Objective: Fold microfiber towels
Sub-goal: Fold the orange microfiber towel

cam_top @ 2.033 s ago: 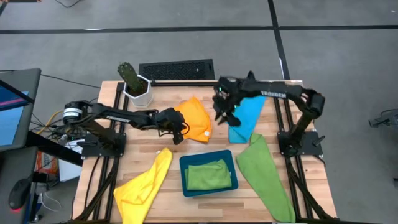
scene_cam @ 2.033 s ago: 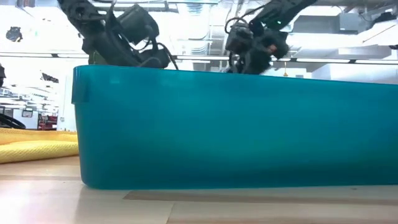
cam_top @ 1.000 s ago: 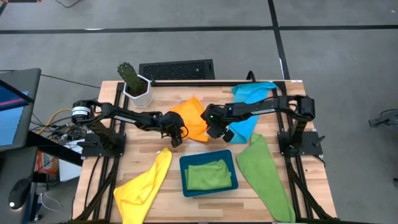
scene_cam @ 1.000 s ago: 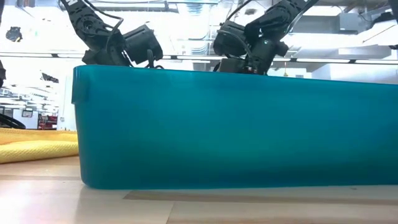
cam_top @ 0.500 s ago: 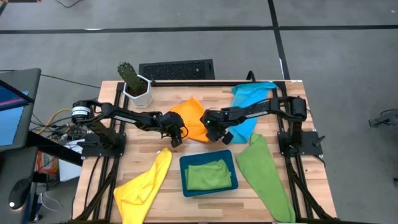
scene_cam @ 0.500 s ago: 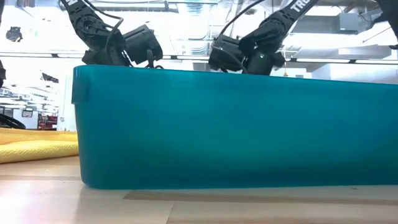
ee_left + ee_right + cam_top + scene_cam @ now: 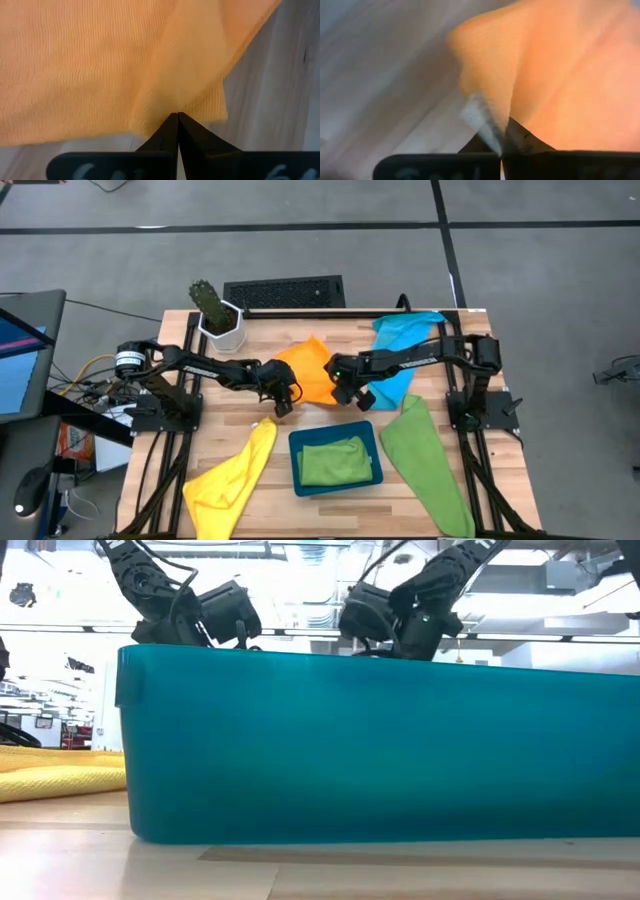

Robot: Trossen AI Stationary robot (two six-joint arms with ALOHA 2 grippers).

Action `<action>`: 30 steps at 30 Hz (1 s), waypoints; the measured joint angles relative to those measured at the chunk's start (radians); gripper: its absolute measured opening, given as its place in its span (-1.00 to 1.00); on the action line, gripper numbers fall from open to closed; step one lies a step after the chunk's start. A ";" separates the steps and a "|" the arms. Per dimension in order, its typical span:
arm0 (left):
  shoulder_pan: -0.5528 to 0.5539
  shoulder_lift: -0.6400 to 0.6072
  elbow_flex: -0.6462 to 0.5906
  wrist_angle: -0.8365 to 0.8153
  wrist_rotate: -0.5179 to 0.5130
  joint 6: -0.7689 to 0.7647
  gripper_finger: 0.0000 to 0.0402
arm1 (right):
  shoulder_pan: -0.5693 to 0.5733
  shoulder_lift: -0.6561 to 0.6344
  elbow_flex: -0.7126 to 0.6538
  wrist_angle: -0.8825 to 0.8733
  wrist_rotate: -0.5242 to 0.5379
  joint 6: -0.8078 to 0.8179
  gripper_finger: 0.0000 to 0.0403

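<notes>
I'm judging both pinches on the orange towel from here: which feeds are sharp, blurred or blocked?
High view: evenly lit, sharp, all towels visible. Low view: teal tray walls off the table; bright backlight behind the arms. Left wrist view: crisp weave on the orange towel, left gripper shut on its edge. Right wrist view: soft and smeared, yet the right gripper is shut on an orange fold.

Both arms matte black, slim jointed links on black frame bases. White lettering runs along the right arm [image 7: 420,358]; the left arm [image 7: 190,365] has a silver-white cylindrical joint near its base. Claw fingers [image 7: 165,137] black, tapering to thin points.
</notes>
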 joint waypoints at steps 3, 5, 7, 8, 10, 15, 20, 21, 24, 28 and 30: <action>0.000 0.000 0.000 -0.004 0.007 -0.002 -1.00 | -0.023 -0.009 0.005 0.019 -0.038 0.068 -0.88; 0.000 0.000 0.000 -0.006 0.012 -0.007 -1.00 | -0.044 -0.020 0.004 0.010 -0.080 0.117 -0.86; 0.000 0.000 0.000 -0.007 0.019 -0.018 -1.00 | -0.066 -0.021 0.015 0.015 -0.129 0.160 -0.89; 0.000 0.000 0.000 -0.007 0.024 -0.022 -1.00 | -0.079 -0.021 0.020 0.008 -0.155 0.182 -0.92; 0.000 0.000 0.000 -0.007 0.026 -0.040 -1.00 | -0.102 -0.021 0.036 0.003 -0.207 0.224 -0.93; -0.007 -0.046 0.000 -0.040 0.030 -0.081 -1.00 | -0.140 -0.021 0.046 0.014 -0.239 0.341 -0.89; -0.026 -0.118 0.000 -0.066 -0.018 -0.058 -1.00 | -0.183 -0.021 0.047 0.034 -0.286 0.429 -0.93; -0.030 -0.126 0.000 -0.061 -0.025 -0.059 -1.00 | -0.191 -0.021 0.047 0.039 -0.292 0.453 -0.93; -0.039 -0.135 0.001 -0.042 -0.036 -0.070 -1.00 | -0.209 -0.021 0.047 0.056 -0.295 0.522 -0.93; -0.049 -0.135 0.001 0.006 -0.038 -0.073 -1.00 | -0.232 -0.021 0.047 0.070 -0.304 0.588 -0.89; -0.055 -0.135 0.001 0.030 -0.054 -0.061 -1.00 | -0.242 -0.021 0.047 0.070 -0.322 0.590 -0.90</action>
